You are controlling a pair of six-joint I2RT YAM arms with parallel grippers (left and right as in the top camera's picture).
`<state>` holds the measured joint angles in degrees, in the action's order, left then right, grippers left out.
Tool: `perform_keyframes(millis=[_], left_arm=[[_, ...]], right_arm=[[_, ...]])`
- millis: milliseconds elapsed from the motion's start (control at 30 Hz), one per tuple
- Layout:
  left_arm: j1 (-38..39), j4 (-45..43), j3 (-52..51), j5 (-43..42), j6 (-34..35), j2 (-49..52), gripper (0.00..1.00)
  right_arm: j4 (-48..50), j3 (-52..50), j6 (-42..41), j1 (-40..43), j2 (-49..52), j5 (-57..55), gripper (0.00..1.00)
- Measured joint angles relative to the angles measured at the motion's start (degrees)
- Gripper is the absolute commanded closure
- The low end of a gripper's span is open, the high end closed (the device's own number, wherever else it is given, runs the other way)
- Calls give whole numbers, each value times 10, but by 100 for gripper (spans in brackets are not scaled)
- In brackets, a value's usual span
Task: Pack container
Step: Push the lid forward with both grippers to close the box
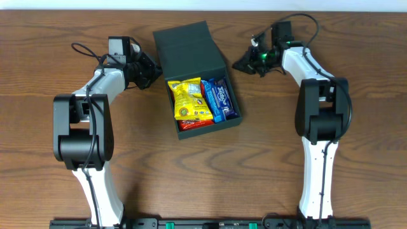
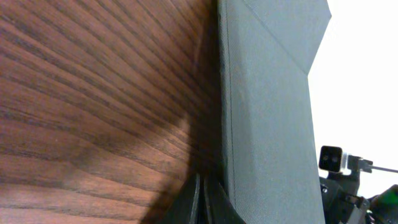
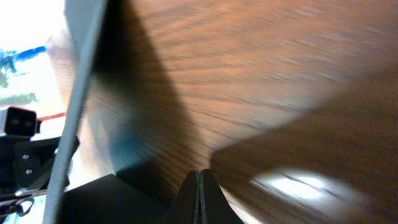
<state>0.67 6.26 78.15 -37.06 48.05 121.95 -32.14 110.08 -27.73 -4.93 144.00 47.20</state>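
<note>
The dark teal-green container sits at the table's centre with its flap lid raised at the back. Inside lie a yellow snack packet, blue packets and a red packet. My left gripper is shut and empty, its tips right by the lid's left side; the left wrist view shows the lid's side next to the shut fingers. My right gripper is shut and empty, just right of the lid; its fingers hover over the wood, the lid's edge at left.
The wooden table surrounds the container. Both arm bases stand at the front edge, left and right. Cables loop near each wrist at the back.
</note>
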Motion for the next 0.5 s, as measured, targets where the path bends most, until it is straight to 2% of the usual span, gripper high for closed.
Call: perform_keyframes(millis=[500], left_arm=[[0, -4, 0, 0, 2, 0, 94]], right_arm=[[187, -1, -18, -28, 46, 189, 98]])
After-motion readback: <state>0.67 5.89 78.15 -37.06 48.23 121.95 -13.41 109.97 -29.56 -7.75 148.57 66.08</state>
